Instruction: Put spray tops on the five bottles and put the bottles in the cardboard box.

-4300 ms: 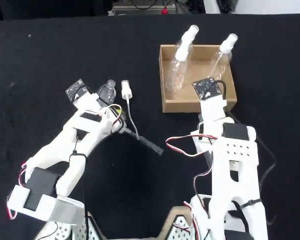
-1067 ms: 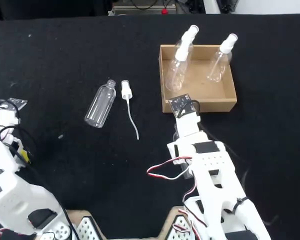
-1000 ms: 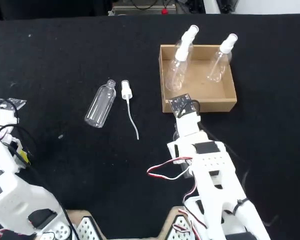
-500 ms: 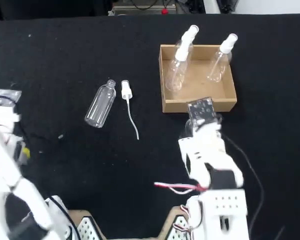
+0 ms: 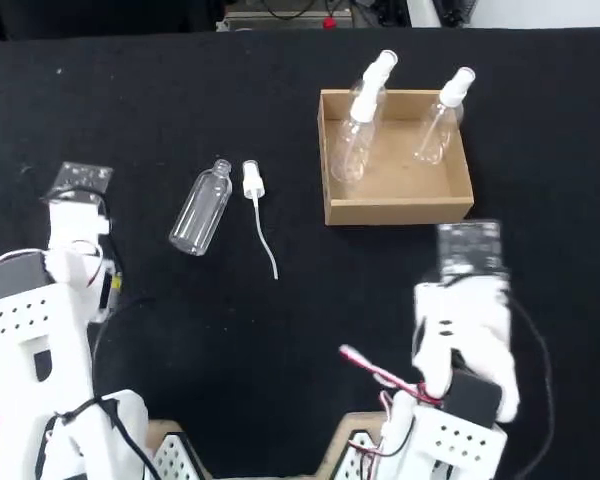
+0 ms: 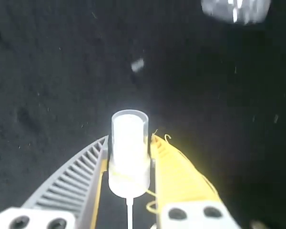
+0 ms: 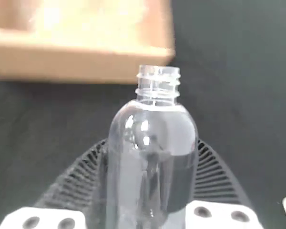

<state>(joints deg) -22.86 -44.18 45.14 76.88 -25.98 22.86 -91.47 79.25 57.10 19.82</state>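
Left gripper [image 6: 129, 143] pinched a spray top [image 6: 128, 129]; right gripper [image 7: 152, 145] clamped an uncapped bottle [image 7: 155, 124]. Misalignment seemed the risk: its thin tube [image 6: 128, 212] could miss the narrow neck [image 7: 157, 83].

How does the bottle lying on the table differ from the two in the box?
The table bottle has a bare, open neck; the boxed bottles wear white spray tops. The table bottle lies flat on the black table; the boxed bottles lean inside the cardboard box, tops over its far rim. All are clear plastic.
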